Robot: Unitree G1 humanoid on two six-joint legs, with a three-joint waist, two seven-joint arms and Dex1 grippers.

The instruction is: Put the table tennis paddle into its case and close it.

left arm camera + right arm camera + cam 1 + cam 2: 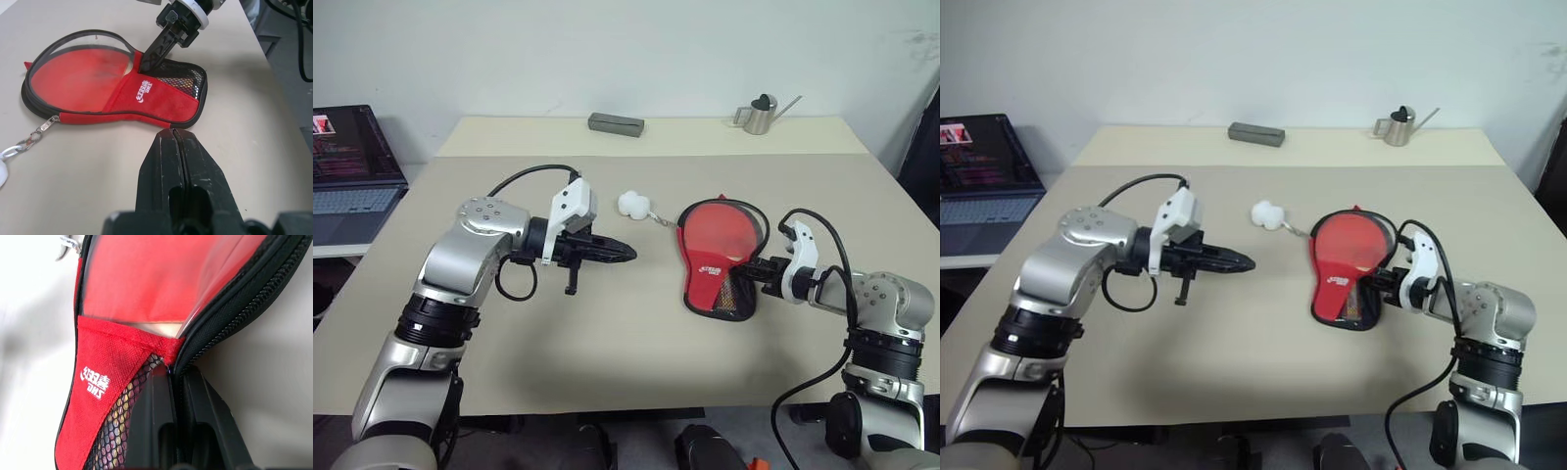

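The case [710,279] lies flat on the table, red with a black mesh pocket and a white logo, its round end unzipped. The table tennis paddle's red blade [720,227] lies inside it, and a sliver of the pale handle [156,327] shows under the red flap. My right gripper [749,266] reaches in from the right. It is shut on the case's edge, where the flap meets the black zip [230,308]. To the left of the case my left gripper [628,253] hovers above the table. It is shut, holds nothing and points at the case.
A white fluffy charm [633,203] lies left of the case, chained to the zip pull [36,134]. A grey box [616,122] and a small metal watering can [761,115] stand at the table's far edge. A laptop [347,181] sits off the table's left side.
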